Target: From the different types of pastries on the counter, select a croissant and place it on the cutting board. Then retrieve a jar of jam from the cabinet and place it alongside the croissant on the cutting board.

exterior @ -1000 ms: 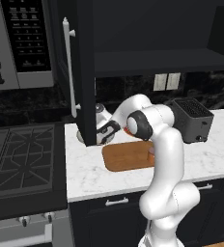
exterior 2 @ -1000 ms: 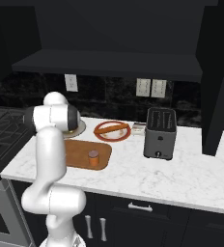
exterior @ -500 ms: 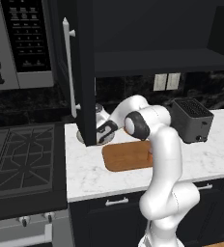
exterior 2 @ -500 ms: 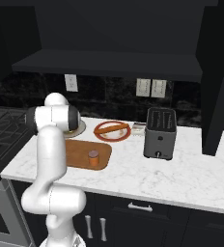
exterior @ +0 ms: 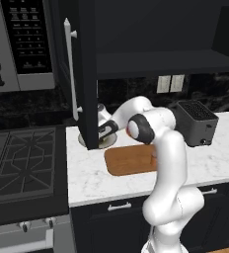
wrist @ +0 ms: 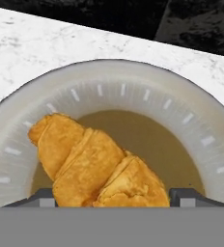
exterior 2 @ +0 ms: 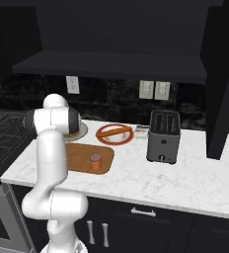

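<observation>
- Hand view, as I read it: the croissant (wrist: 97,166) lies in the brown well of a pale grey plate (wrist: 191,120) that sits on the white marble counter (wrist: 32,38).
- I see the gripper (wrist: 113,197) low over that plate, one dark fingertip on each side of the croissant's near end; the jaws stand partly apart, and I cannot tell whether the pads touch the pastry.
- Left base view gives me the gripper (exterior: 106,129) at the plate (exterior: 104,143), just beside the open cabinet (exterior: 87,74) door.
- I see the cutting board (exterior: 129,159) just in front of that plate, next to it.
- Right base view shows me the jar of jam (exterior 2: 95,161) standing upright on the cutting board (exterior 2: 82,157), near its right end.
- I note a long stick-shaped pastry (exterior 2: 115,132) on a red plate (exterior 2: 104,137) behind the board, and a toaster (exterior 2: 163,137) to the right.
</observation>
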{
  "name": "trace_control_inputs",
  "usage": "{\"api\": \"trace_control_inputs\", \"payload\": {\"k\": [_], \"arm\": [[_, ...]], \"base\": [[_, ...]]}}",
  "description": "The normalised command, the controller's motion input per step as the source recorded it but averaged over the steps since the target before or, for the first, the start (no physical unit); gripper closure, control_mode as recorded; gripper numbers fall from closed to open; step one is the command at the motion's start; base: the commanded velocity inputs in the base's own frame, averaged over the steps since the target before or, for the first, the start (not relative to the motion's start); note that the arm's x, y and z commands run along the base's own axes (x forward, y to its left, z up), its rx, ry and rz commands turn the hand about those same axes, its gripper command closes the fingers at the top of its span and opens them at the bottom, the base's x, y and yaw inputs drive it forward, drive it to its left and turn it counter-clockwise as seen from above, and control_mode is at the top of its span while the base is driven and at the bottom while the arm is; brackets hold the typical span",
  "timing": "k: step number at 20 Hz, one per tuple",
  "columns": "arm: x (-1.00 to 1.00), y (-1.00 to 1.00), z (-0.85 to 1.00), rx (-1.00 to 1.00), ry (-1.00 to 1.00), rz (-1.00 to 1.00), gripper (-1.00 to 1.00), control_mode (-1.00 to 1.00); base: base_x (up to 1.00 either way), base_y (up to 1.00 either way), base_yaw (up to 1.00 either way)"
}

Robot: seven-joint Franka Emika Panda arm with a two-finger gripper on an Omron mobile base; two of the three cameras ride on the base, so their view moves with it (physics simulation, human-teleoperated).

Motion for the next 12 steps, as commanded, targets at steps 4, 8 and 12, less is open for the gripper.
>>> {"api": "trace_control_inputs", "payload": {"k": [4, 8, 12], "arm": [[-0.56, -0.12, 0.97, 0.02, 0.00, -0.06, 1.00, -1.00], [-0.85, -0.02, 0.44, 0.01, 0.00, -0.07, 1.00, -1.00], [-1.00, -0.32, -0.37, 0.06, -0.05, -0.13, 1.00, -1.00]], "base": [[0.00, 0.00, 0.00], [0.00, 0.00, 0.00], [0.00, 0.00, 0.00]]}}
